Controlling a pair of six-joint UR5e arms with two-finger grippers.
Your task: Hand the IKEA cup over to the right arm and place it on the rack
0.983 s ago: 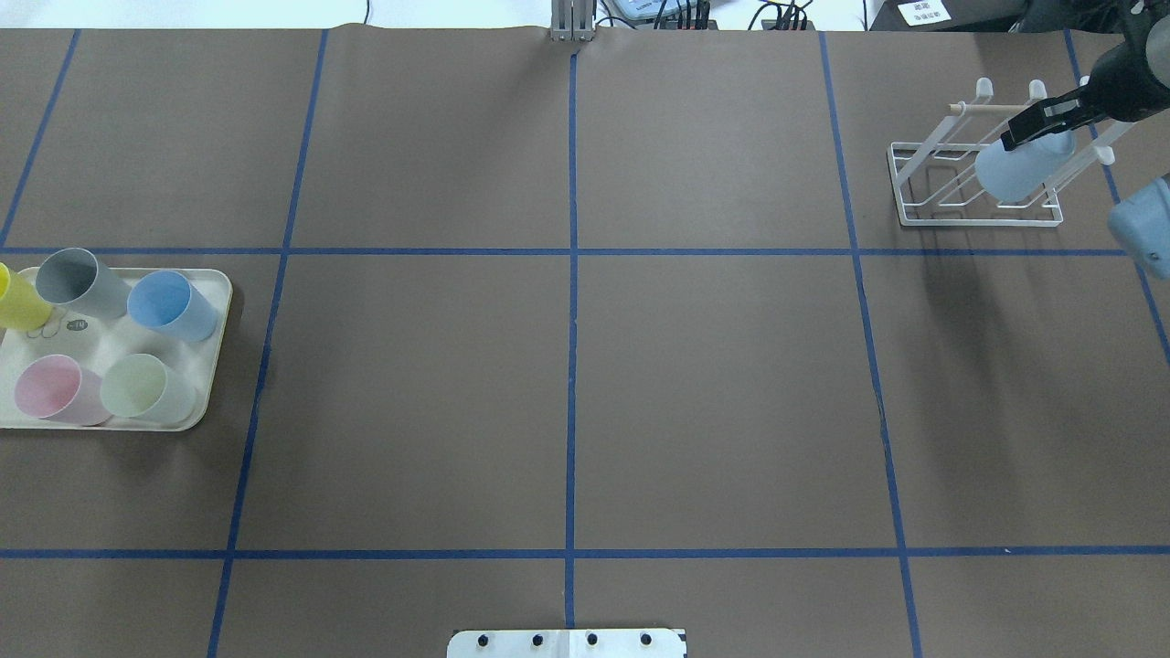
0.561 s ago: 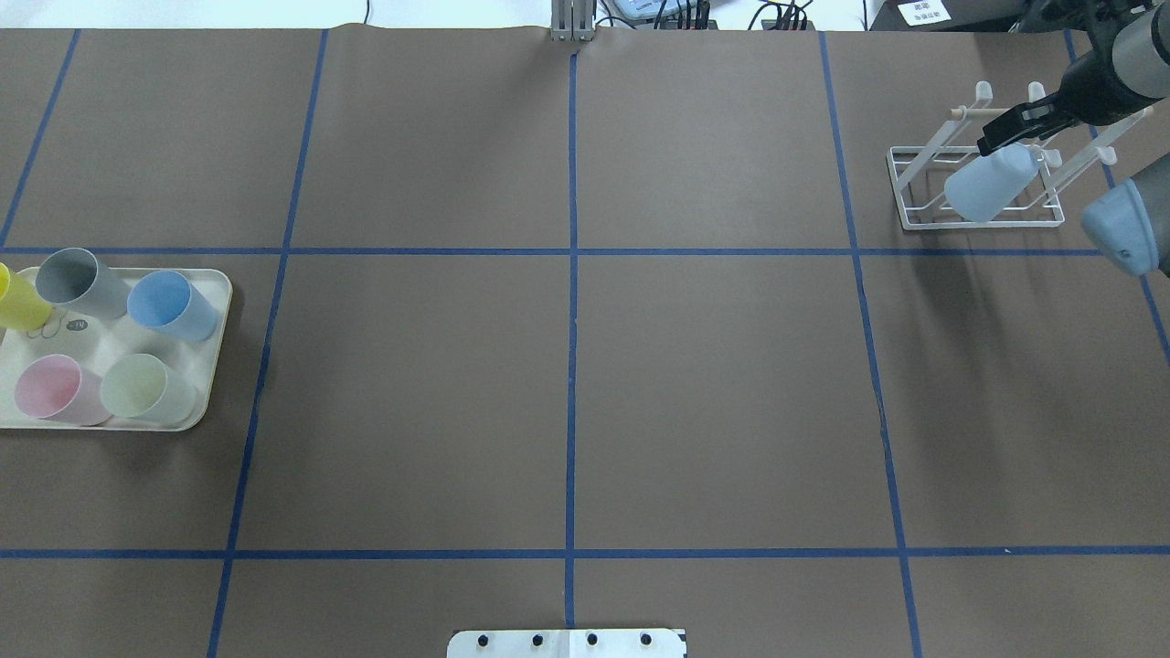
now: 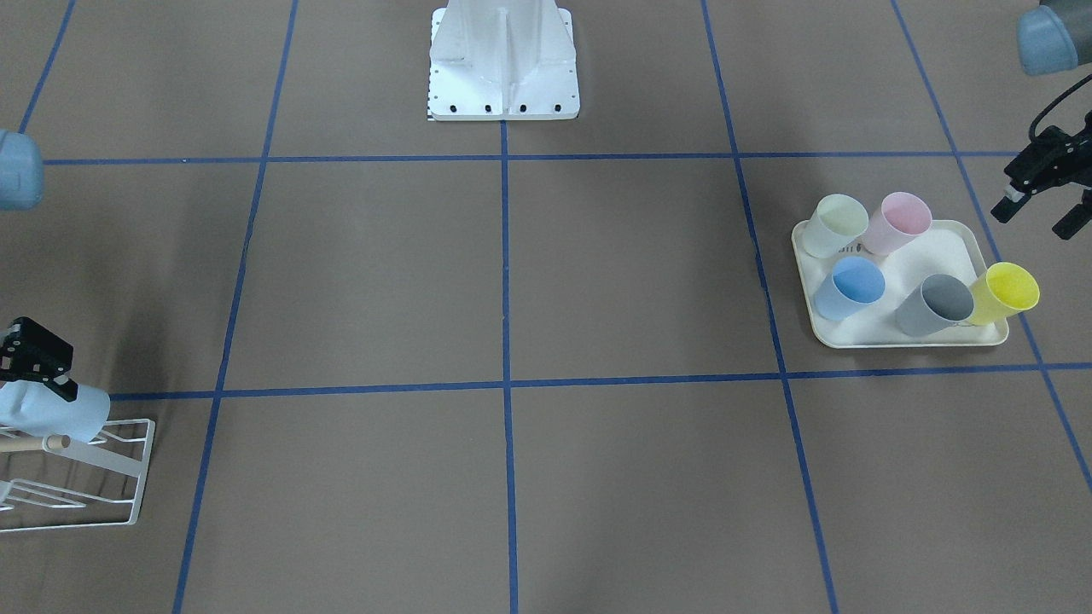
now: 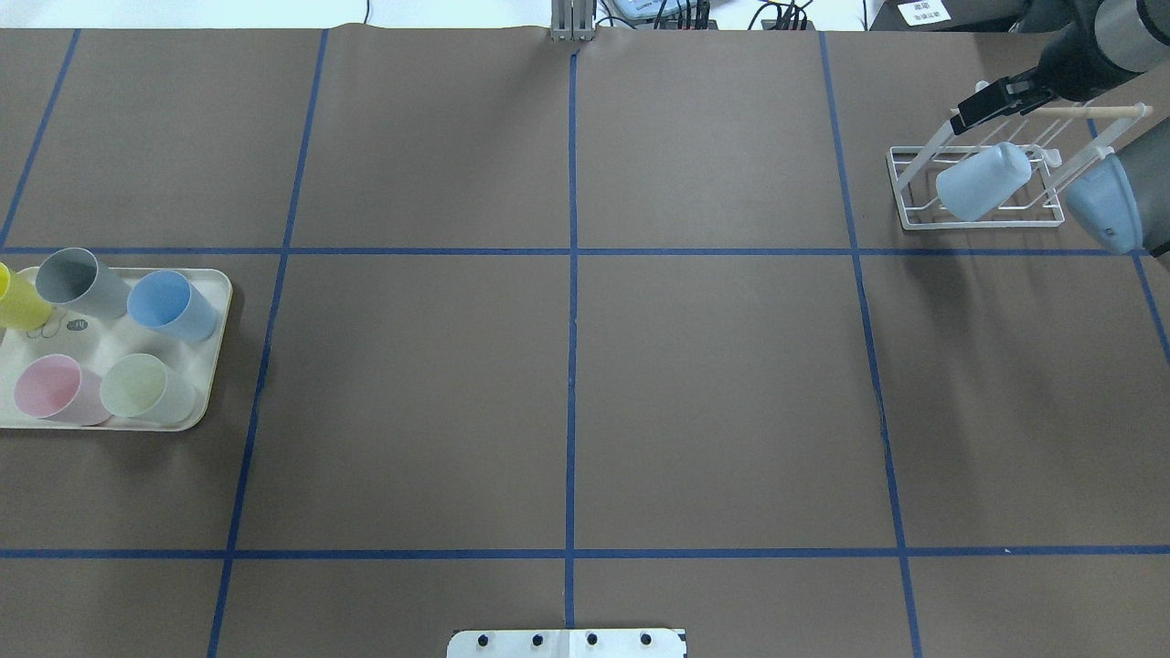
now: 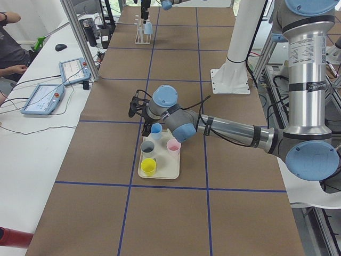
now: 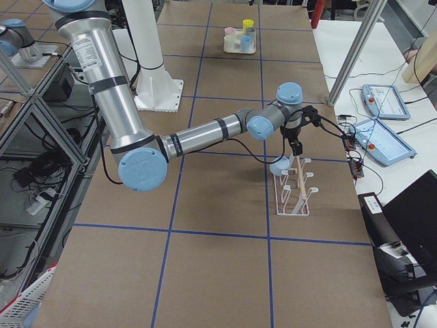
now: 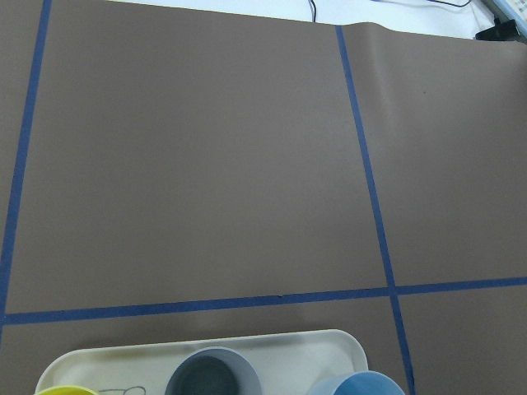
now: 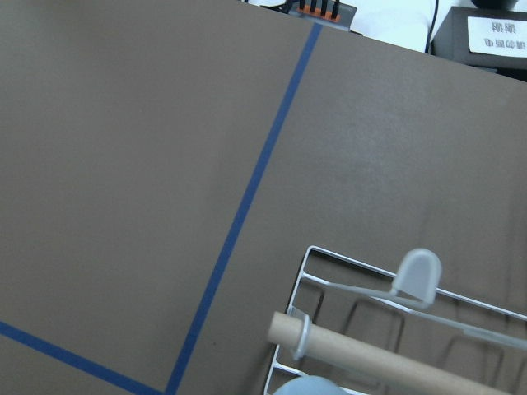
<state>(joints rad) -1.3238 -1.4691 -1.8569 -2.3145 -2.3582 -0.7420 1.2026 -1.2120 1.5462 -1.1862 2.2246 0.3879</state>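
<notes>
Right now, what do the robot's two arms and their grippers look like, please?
Both the left arm and the right arm are silver-grey round tubes with pale blue caps on the joints, black bands and a small printed label on the upper tube. The left gripper and right gripper are black and two-fingered; a thin black cable runs to each wrist.

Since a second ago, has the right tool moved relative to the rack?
Yes. In the overhead view the right tool has shifted up-left across the rack, leaving the pale blue cup on it.
</notes>
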